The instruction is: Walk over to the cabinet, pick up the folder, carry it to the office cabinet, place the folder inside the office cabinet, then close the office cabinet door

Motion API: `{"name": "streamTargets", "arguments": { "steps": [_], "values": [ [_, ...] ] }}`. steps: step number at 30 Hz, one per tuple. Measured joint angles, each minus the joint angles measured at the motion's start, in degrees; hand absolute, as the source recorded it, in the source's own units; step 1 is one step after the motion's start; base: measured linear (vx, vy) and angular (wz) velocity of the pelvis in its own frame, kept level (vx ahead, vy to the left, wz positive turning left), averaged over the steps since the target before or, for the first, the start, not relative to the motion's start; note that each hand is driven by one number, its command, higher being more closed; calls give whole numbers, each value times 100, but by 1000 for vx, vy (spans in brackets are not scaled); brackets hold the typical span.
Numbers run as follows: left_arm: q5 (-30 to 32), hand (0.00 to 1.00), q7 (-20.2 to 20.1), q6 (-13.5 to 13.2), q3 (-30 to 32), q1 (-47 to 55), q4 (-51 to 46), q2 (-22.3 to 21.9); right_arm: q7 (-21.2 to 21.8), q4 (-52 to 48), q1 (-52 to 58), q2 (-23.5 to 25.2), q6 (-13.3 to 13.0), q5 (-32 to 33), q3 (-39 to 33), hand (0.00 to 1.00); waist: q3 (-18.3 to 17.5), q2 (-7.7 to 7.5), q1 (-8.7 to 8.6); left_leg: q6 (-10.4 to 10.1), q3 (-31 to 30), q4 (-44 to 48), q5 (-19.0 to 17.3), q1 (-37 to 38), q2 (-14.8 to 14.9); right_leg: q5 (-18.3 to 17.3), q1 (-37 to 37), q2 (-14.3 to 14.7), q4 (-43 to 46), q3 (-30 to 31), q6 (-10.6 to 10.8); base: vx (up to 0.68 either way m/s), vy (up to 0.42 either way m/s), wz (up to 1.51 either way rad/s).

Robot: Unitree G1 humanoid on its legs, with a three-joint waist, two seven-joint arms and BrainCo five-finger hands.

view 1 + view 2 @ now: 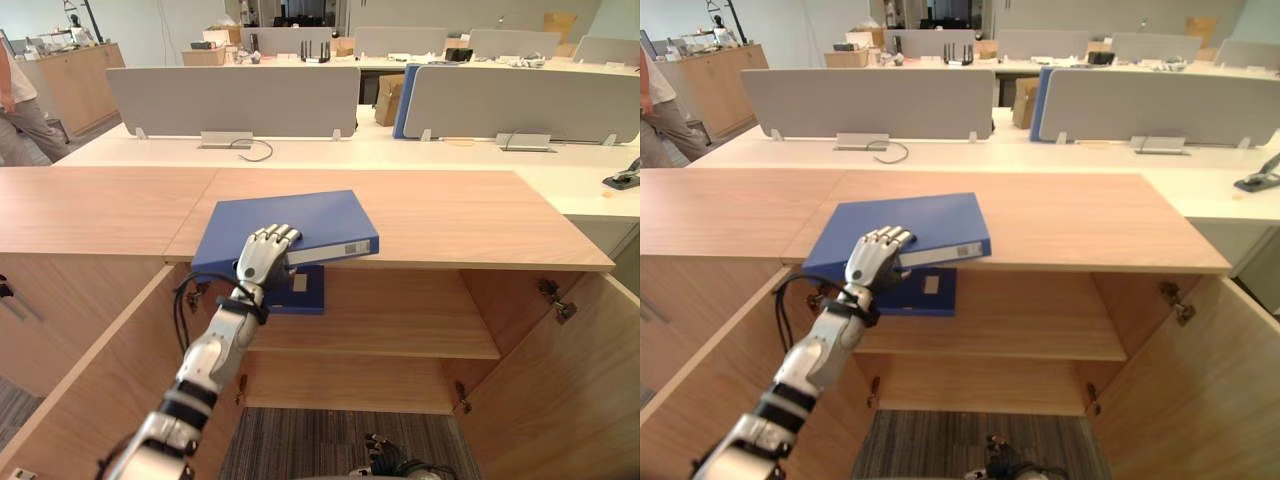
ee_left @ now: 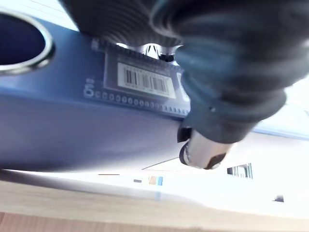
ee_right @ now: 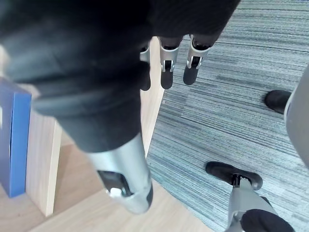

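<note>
Left eye view, folder (image 1: 300, 225): blue; laid flat on the cabinet (image 1: 430, 215) top; near corner carried past the front edge; label seen on the spine
Left eye view, left hand (image 1: 262, 252): raised from the lower left; fingers curled over the folder's near edge; the folder is gripped
Left eye view, second folder (image 1: 305, 290): blue; laid on the shelf (image 1: 400, 325) inside the cabinet, directly beneath the gripped one
Left eye view, doors: left door (image 1: 90, 400) and right door (image 1: 570, 400) are swung open toward the camera
Left eye view, surroundings: grey desk dividers (image 1: 235, 100) are ranged behind the cabinet; a person (image 1: 20, 110) is seen at the far left
Right eye view: the same arrangement is shown
Left wrist view, thumb (image 2: 203, 152): set against the folder's spine, close by a barcode label (image 2: 145, 79); a metal-ringed hole (image 2: 19, 43) is seen further along the spine
Right wrist view, right hand (image 3: 96, 63): hung low over grey carpet (image 3: 231, 96); fingers (image 3: 166, 72) relaxed and nearly straight; nothing is held
Right wrist view, cabinet: a wooden panel is seen beside the hand; a blue folder edge is seen past it
</note>
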Motion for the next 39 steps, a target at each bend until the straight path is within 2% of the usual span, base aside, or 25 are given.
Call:
{"name": "streamTargets", "arguments": {
  "steps": [2,3,5,9,12,14,15,16,17,18,19,21,23,29,33,36,37,39],
  "values": [
    [-669,100,25,5,178,593,-1176,-341,-26,44,50,9,4,65,-299,0,29,-14,124,-11,0,3,-8,-3,2,-6,3,4,-1,-1,-5,0,0,0],
    [-860,100,28,4,212,699,-1421,-419,-39,73,59,2,5,132,-330,0,29,-15,165,-11,1,4,-8,-3,4,-6,5,5,0,-1,-6,0,0,0],
    [-1739,100,2,-77,360,1048,-2106,-635,-44,98,99,2,3,386,-546,0,23,-7,252,-12,-6,6,-6,-1,14,-6,15,16,10,-5,-7,0,0,2],
    [-3030,100,-236,-273,732,1503,-2859,-781,-48,34,148,56,-47,1030,-804,0,20,1,311,-2,-6,1,6,9,21,-12,8,26,100,-6,-15,0,0,0],
    [-3911,100,-420,-435,1068,1855,-3499,-815,-51,-381,255,180,-94,1525,-906,0,25,4,302,15,-6,-2,7,8,29,-19,-42,15,189,-12,-7,-72,18,-2],
    [-4418,100,-437,-579,1301,2016,-3821,-831,-52,-846,293,235,-109,1666,-845,0,26,8,307,66,-1,-3,-26,-5,29,-32,-115,8,260,-26,2,-105,26,-1],
    [-5145,100,-491,-796,1527,2136,-4041,-871,-59,-1397,334,255,-148,1851,-718,0,23,6,305,72,6,-3,-18,-18,28,-34,-149,5,289,-28,4,-82,23,-2],
    [-5352,100,-497,-862,1608,2172,-4143,-893,-58,-1647,357,251,-169,1878,-670,0,21,5,305,75,8,-2,-15,-28,29,-36,-169,3,307,-27,5,-75,24,0],
    [-5789,100,-557,-1036,1746,2237,-4324,-921,-60,-2215,423,252,-217,1990,-614,0,7,10,305,88,9,-2,7,-73,28,-37,-219,-3,320,-28,6,-65,28,2],
    [-6383,100,-673,-1267,1889,2316,-4444,-925,-73,-2802,458,242,-283,2085,-528,0,3,3,307,86,11,-1,23,-95,26,-36,-253,-6,323,-29,6,-44,23,2],
    [-6571,100,-707,-1360,1949,2340,-4485,-929,-92,-3061,462,220,-306,2118,-460,0,3,2,309,88,13,-1,29,-99,26,-36,-259,-9,322,-29,6,-39,24,2],
    [-7509,100,-997,-1675,2118,2404,-4514,-986,-93,-4183,540,203,-380,2322,-308,0,-6,-9,325,52,11,1,63,-104,24,-36,-260,-11,321,-30,5,0,0,0],
    [-7976,100,-1126,-1802,2152,2503,-4520,-1102,-29,-5070,673,160,-500,2544,-153,0,-23,-17,320,42,7,2,72,-127,25,-35,-280,-9,312,-29,4,0,0,0],
    [-9009,100,-1556,-1840,2095,2917,-4225,-1265,250,-7223,820,38,-755,3128,264,0,-112,-91,317,69,-5,28,102,-207,21,-33,-355,-6,308,-21,3,6,-2,0],
    [-9464,100,-1825,-1696,1856,3089,-3571,-1260,510,-7752,560,-129,-854,3581,413,0,-108,-98,316,71,-19,6,100,-206,18,-35,-358,-4,314,-6,4,-19,2,0],
    [-9392,100,-1922,-1424,1570,3253,-2978,-1247,564,-7791,49,-259,-889,3622,432,0,-104,-103,316,69,-21,3,98,-226,18,-42,-396,6,319,10,6,-50,10,-1],
    [-9362,100,-1924,-1409,1550,3262,-2938,-1245,564,-7791,-7,-277,-894,3622,435,0,-104,-103,317,69,-22,3,98,-231,18,-42,-400,7,319,11,6,-42,11,2],
    [-9019,100,-1958,-1275,1397,3279,-2682,-1235,564,-7790,-497,-360,-932,3613,444,0,-103,-107,319,82,-38,5,122,-282,15,-38,-450,22,326,16,5,-12,3,2]
  ]
}}
